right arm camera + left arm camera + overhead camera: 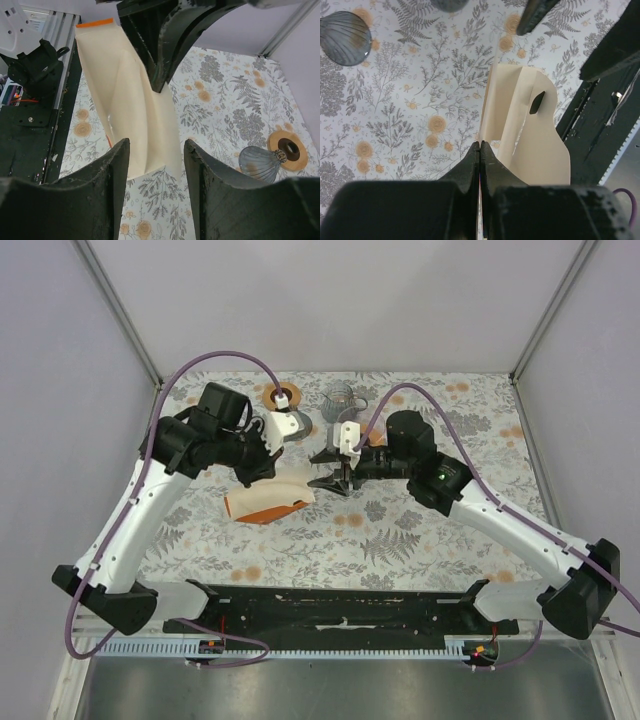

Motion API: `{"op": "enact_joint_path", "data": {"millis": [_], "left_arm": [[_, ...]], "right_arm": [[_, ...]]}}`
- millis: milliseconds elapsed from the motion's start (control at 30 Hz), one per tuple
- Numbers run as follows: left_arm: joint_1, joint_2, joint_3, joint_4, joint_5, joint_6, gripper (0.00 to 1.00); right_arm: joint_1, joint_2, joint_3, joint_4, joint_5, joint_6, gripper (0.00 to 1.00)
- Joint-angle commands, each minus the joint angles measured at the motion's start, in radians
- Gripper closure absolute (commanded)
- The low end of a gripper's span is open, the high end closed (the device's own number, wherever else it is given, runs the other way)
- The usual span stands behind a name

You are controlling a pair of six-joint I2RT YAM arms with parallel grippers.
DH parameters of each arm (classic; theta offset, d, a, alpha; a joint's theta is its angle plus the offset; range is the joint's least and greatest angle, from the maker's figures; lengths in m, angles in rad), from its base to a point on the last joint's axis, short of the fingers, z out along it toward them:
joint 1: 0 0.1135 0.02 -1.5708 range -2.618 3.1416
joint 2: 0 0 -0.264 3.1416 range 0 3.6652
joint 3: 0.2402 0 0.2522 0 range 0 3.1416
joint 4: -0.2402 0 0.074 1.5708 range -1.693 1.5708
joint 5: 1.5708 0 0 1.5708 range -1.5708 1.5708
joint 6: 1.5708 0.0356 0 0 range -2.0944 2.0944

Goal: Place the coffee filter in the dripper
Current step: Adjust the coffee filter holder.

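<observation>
Above the left part of the flowered tabletop (pixel 420 530), the left pincer (pixel 480 147) is closed tight on one edge of a cream paper coffee filter, its two fingers pressed together with the paper pinched between them. The filter has an orange band at one end and a small hang hole, and in the left wrist view it stands up off the cloth pattern.

The right pincer (pixel 155 144) faces the filter's other end. Its fingers stand apart, and the paper's near edge lies in the gap just beyond them. No contact with the paper shows.

The coffee filter is in the left pincer.

Toward the far edge of the tabletop sits the dripper (pixel 288 149), a ribbed grey cone, well apart from both pincers. An orange ring with a dark centre hole lies just beside it. From above, a white part of the left arm partly covers the dripper.
</observation>
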Motion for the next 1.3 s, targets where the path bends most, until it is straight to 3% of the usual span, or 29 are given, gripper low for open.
{"op": "enact_joint_path", "data": {"millis": [0,133,400,500,800,1000,1267], "left_arm": [[-0.024,-0.039,0.021,-0.049,0.019,0.039,0.98],[-0.028,-0.042,0.035,-0.047,0.034,0.058,0.98],[-0.039,-0.037,0.05,-0.052,0.057,0.073,0.98],[-0.039,-0.04,0.051,-0.053,0.057,0.072,0.98],[-0.039,-0.031,0.048,-0.05,0.032,0.056,0.98],[-0.036,0.007,-0.014,0.002,-0.075,0.061,0.98],[0.002,0.036,-0.142,0.092,-0.086,0.134,0.98]], "right_arm": [[0.0,-0.007,0.026,0.049,0.008,0.0,0.45],[-0.002,0.026,0.039,0.018,-0.002,-0.005,0.4],[-0.002,0.117,0.121,-0.073,-0.019,0.003,0.41],[-0.002,0.138,0.141,-0.098,-0.024,0.003,0.47],[-0.002,0.142,0.136,-0.106,-0.03,0.011,1.0],[-0.003,0.236,0.171,-0.091,-0.051,0.046,1.0],[-0.003,0.381,0.178,0.011,0.044,0.113,1.0]]}}
